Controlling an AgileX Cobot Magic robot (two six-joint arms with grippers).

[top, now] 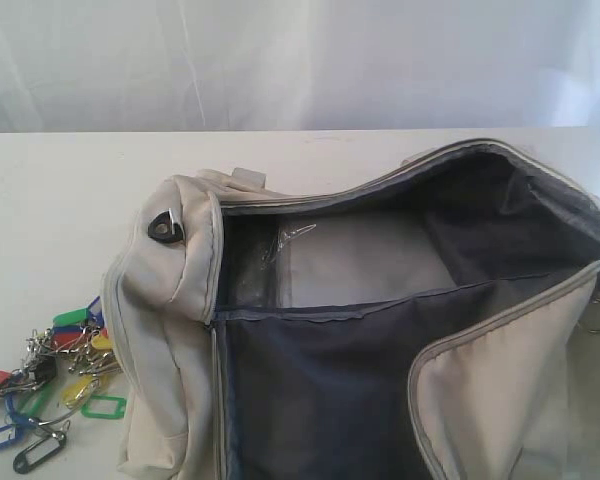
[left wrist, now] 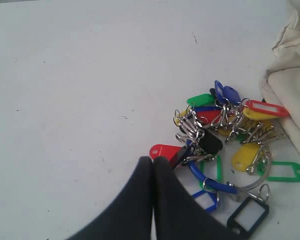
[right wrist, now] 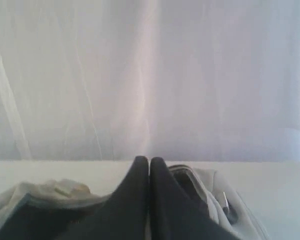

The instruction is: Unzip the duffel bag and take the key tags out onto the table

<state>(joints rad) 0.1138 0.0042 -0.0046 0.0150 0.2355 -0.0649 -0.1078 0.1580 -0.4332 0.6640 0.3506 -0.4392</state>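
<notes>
Bag: we see the bag (top: 160, 320) lying on the table (top: 60, 200) with its top zip undone and its mouth gaping wide.
Inside of bag: dark grey lining (top: 320, 390) shows, with a paler panel (top: 350, 265) deeper in. We make out no tags in there.
Bag fittings: a black D-ring (top: 165, 228) sits on the bag's end panel, and a metal ring (top: 598, 318) hangs at the opposite end.
Tags: the tags (top: 50, 370) lie in a loose heap on the table just beside the bag's D-ring end, outside it. We count red, green, yellow, blue and black ones, tangled with metal clips.
Left gripper: in its wrist view the left gripper (left wrist: 152, 161) has its fingers pressed together with nothing between them. Its tips are in the air above the table, short of the heap.
Right gripper: the right gripper (right wrist: 149, 161) is likewise pressed together and empty, high up on the near side of the bag.
Behind the bag: a white curtain (top: 280, 60) hangs past the table's far edge.
</notes>
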